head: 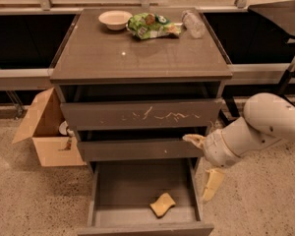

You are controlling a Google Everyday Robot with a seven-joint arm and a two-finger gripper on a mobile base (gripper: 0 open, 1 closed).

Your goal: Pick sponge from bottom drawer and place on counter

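Note:
The sponge (162, 204) is a pale yellow-tan block lying flat on the grey floor of the bottom drawer (123, 188), near its front right. That drawer is pulled out; the two drawers above it are closed. The counter (137, 53) is the glossy dark top of the cabinet. My gripper (203, 162) is at the right side of the cabinet, level with the middle drawer and above the bottom drawer's right wall. Its two tan fingers (212, 183) stand wide apart and hold nothing. The sponge is below and left of it.
On the counter's far edge stand a white bowl (114, 18), a green snack bag (150, 26) and a plastic bottle (192, 22). An open cardboard box (42, 132) sits on the floor left of the cabinet. A dark table (280, 9) is at the back right.

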